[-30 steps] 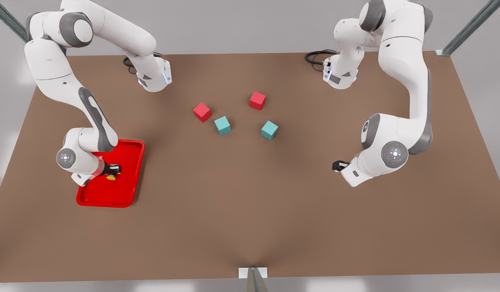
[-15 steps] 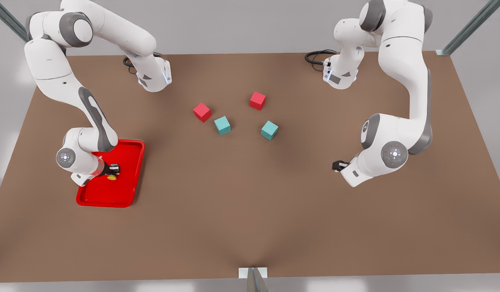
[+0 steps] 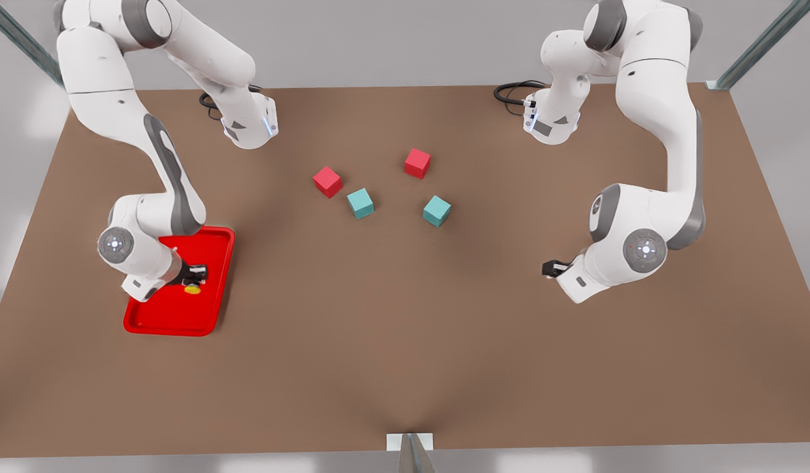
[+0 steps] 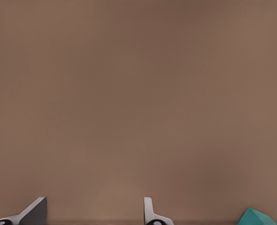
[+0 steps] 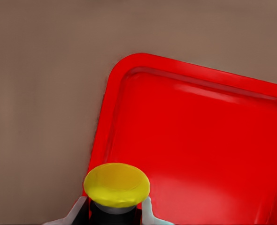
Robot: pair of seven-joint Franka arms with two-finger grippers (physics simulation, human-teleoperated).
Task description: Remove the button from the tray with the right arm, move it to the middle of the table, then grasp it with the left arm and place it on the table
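Observation:
The button (image 3: 192,288), a yellow cap on a dark base, is held by my right gripper (image 3: 196,273), which is shut on it over the red tray (image 3: 175,320) at the front view's left. In the right wrist view the button (image 5: 116,184) sits between the two fingers (image 5: 77,212), with the tray (image 5: 199,140) below it and farther off. My left gripper (image 3: 548,269) hangs at the front view's right above the brown table (image 3: 405,341). In the left wrist view the left gripper (image 4: 94,215) stands open over bare tabletop.
Two red cubes (image 3: 327,180) (image 3: 417,162) and two teal cubes (image 3: 360,203) (image 3: 436,210) lie near the table's middle toward the back. A teal cube corner (image 4: 257,217) shows in the left wrist view. Black cables (image 3: 513,92) lie at the arm bases.
My right arm has risen and shifted toward the front view's right, carrying the button with it over the tray. The left arm has barely moved.

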